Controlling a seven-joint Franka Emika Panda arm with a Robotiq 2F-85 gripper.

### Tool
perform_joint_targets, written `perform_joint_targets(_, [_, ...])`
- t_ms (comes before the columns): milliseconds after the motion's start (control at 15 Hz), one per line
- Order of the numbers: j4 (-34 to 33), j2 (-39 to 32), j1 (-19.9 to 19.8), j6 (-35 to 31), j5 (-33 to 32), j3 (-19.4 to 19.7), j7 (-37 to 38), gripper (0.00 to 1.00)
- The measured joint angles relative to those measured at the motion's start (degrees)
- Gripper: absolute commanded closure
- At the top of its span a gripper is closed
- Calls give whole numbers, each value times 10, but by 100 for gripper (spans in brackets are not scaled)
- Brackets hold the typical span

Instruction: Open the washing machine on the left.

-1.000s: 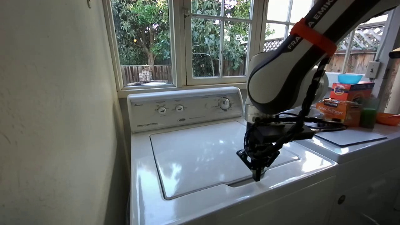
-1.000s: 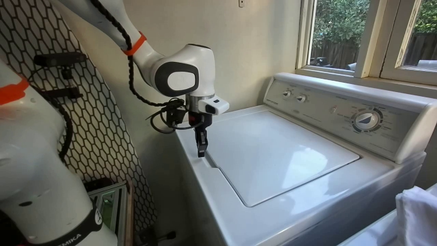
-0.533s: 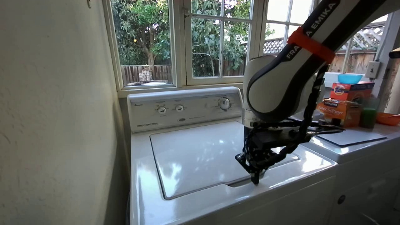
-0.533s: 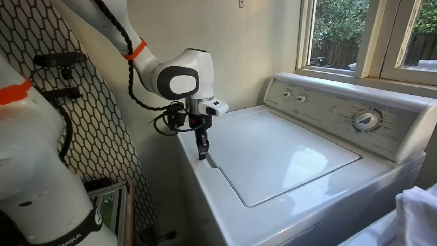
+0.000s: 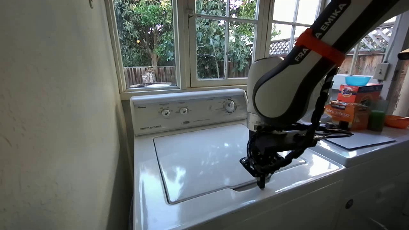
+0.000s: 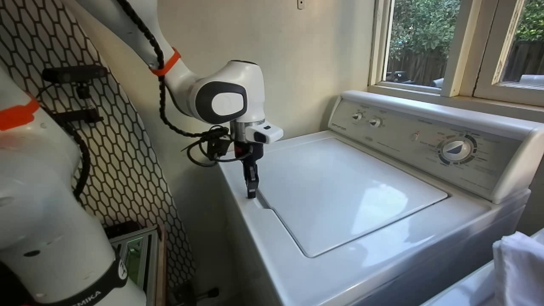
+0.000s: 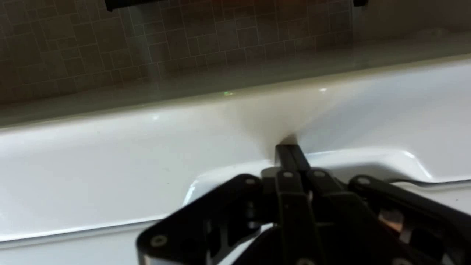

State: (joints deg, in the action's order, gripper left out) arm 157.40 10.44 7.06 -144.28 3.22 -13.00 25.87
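Note:
The washing machine (image 5: 147, 191) is white, with its flat lid (image 5: 201, 159) closed; it also shows in an exterior view (image 6: 293, 272) with the lid (image 6: 340, 187) down. A shallow finger recess (image 5: 246, 187) lies at the lid's front edge. My gripper (image 5: 261, 183) points straight down at this recess, also seen in an exterior view (image 6: 251, 194). In the wrist view the gripper's fingers (image 7: 290, 151) are pressed together with nothing between them. Their tips are at the recess's (image 7: 379, 162) front rim; whether they touch the surface I cannot tell. The drum is hidden under the lid.
The control panel (image 5: 198, 111) with knobs rises behind the lid. A wall (image 5: 64, 127) stands close beside the machine. Another white appliance (image 5: 377, 156) adjoins it, holding a fabric softener box (image 5: 343, 111), a Tide box (image 5: 361, 92) and bowls. A white cloth (image 6: 518, 267) lies there.
My gripper has moved down slightly toward the recess at the lid's front edge and is nearly still over the last half second. The lid has not moved.

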Motion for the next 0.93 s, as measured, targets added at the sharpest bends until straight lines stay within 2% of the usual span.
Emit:
perform_joint_targets(467, [-4,-2,-1,8,0,0,49,100])
perform_joint_targets(933, [-42,-29,-5,62,-1,4,78,100])
